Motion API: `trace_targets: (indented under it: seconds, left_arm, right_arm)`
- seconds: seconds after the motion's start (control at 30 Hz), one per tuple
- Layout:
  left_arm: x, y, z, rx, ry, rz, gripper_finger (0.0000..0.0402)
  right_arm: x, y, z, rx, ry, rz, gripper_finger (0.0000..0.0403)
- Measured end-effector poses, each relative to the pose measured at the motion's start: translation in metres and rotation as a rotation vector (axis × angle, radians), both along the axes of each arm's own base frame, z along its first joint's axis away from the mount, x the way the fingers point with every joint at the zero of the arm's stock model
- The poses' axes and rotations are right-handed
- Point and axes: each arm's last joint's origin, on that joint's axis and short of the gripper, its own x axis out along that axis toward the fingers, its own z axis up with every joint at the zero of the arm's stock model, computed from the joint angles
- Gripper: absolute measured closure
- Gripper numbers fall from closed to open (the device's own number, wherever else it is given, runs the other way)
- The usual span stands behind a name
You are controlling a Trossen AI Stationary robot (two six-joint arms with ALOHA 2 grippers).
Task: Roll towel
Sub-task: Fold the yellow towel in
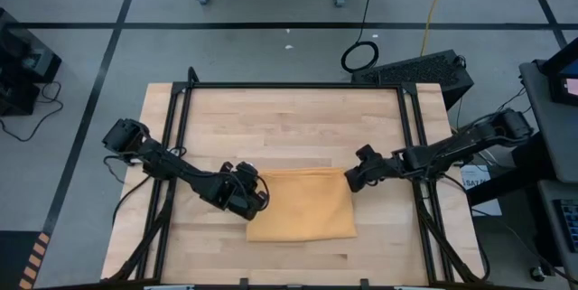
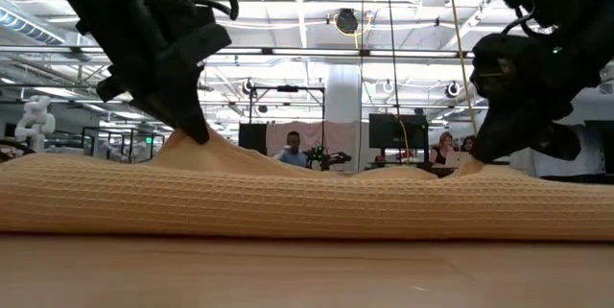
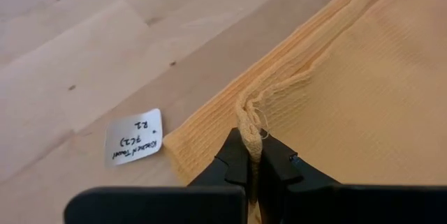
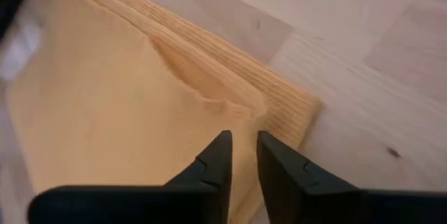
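One mustard-yellow towel (image 1: 302, 204) lay folded flat on the butcher-block table (image 1: 289, 118), a little toward the table's six o'clock edge and near the middle of its width in the high view. Two grippers worked it, one at each of its far corners. The left gripper (image 1: 256, 191) sat at the towel's ten o'clock corner, its two dark fingers (image 3: 234, 161) pressed together on a small pinch of the hem, which stood up as a puckered ridge between them in the left wrist view. One white tag (image 3: 134, 137) with handwriting on it lay flat on the wood just beside that corner, at the towel's edge. The right gripper (image 1: 352, 180) sat at the towel's two o'clock corner; in the right wrist view its two fingers (image 4: 216, 161) stood slightly apart, a narrow gap showing between them, with the top layer of cloth lying under the tips and nothing clearly clamped. At that corner the folded layers showed as stacked ribbed edges. In the low view the towel (image 2: 307, 198) stretched across the table as one long waffle-weave band, lifted into a small peak under the left gripper (image 2: 197, 135). Three people sat at screens in the room far behind.
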Motion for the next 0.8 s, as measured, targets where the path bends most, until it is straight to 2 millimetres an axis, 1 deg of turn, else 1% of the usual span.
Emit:
trace_targets:
  seconds: [0.23, 0.37, 0.5, 0.7, 0.8]
  left_arm:
    - [-0.005, 0.002, -0.001, 0.015, 0.054, -0.002, 0.0393]
    - [-0.008, 0.005, -0.002, 0.033, 0.097, 0.011, 0.0378]
    - [-0.010, 0.010, -0.003, 0.046, 0.118, 0.038, 0.0342]
    - [-0.011, 0.010, -0.003, 0.038, 0.134, 0.036, 0.0275]
    - [-0.013, 0.010, 0.002, 0.027, 0.207, 0.031, 0.0243]
  right_arm:
    - [-0.002, -0.001, 0.010, 0.006, -0.056, 0.003, 0.0309]
    - [-0.004, -0.001, 0.015, 0.008, -0.082, 0.008, 0.0300]
    - [-0.006, -0.001, 0.020, 0.000, -0.105, 0.020, 0.0298]
    - [-0.010, -0.002, 0.023, -0.007, -0.106, 0.029, 0.0298]
    - [-0.011, -0.003, 0.024, -0.013, -0.113, 0.038, 0.0298]
